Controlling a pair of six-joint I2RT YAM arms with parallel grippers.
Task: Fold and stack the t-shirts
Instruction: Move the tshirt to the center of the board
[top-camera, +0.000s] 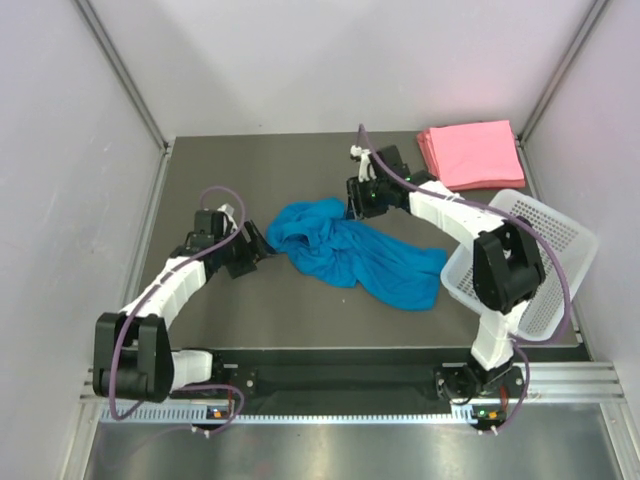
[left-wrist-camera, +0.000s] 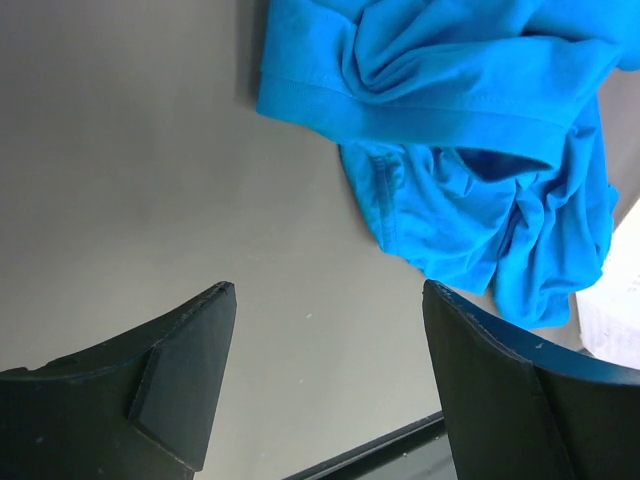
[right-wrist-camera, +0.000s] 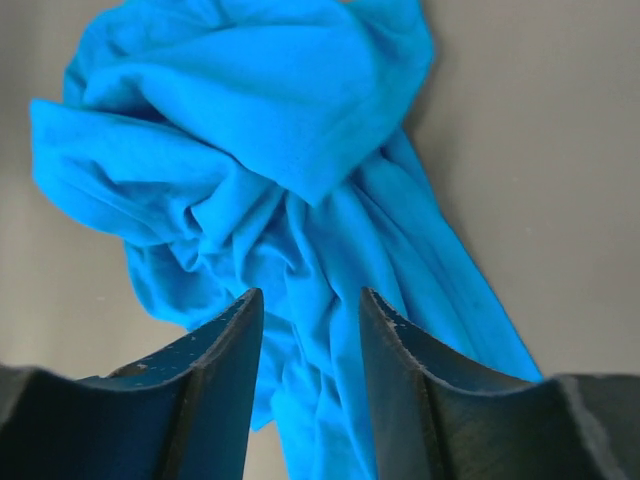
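Cloth fills the middle of the overhead view: the blue t-shirt (top-camera: 355, 255) lies crumpled and unfolded on the table (top-camera: 230, 310); the left gripper (top-camera: 268, 245) sits just at its near bunched end, the right gripper (top-camera: 358, 208) right over its far edge; the pink t-shirts (top-camera: 470, 152), folded flat and stacked, rest well beyond the right gripper toward the back corner, and the white basket (top-camera: 560, 240) stands beside that arm's elbow, the shirt's tail reaching up to it. In the left wrist view the jaws stand spread wide with only bare table between them; a hemmed edge of the shirt lies ahead of the tips, not touched. In the right wrist view the jaws are parted by a narrow gap and pinch nothing that I can make out; the rumpled shirt lies directly below and ahead. The risk, as I judge it: the heap is layered, so a close here could catch several folds at once and lift a knot rather than an edge; a grab well short of the hem would drag the shirt toward the basket instead of spreading it.
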